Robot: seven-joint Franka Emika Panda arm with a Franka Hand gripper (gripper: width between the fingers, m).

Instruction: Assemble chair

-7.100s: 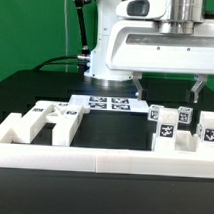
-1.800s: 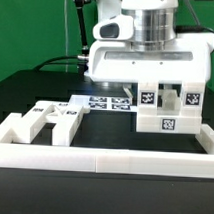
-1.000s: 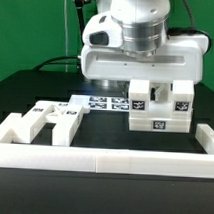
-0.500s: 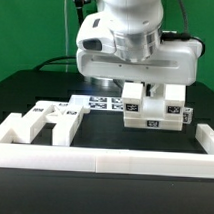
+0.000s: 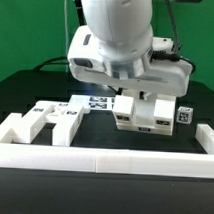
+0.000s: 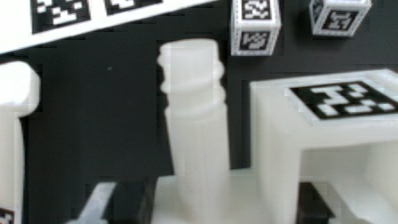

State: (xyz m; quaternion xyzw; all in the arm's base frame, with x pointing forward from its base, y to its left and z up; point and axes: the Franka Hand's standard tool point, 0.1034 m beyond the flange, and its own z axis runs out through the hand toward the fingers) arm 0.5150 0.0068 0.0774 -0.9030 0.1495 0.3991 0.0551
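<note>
Two fingers (image 6: pixel 100 205) of the gripper (image 6: pixel 214 202) pinch a chunky white chair part (image 5: pixel 145 114), its tags facing the exterior camera, low over the black table (image 5: pixel 25 92). Just behind it lies the marker board (image 5: pixel 92 99). Other loose chair pieces (image 5: pixel 55 117) sit toward the exterior view's left, inside the low white border wall (image 5: pixel 103 160).

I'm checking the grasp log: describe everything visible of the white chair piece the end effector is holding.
The chair piece is chunky white plastic by its look, made of blocky sections with black-and-white square tags on its faces. The end effector grips it from above. The wrist view shows a ridged post and a tagged flat-topped block beside it. It sits low over the black table, behind the border wall; contact with the table is unclear.
</note>
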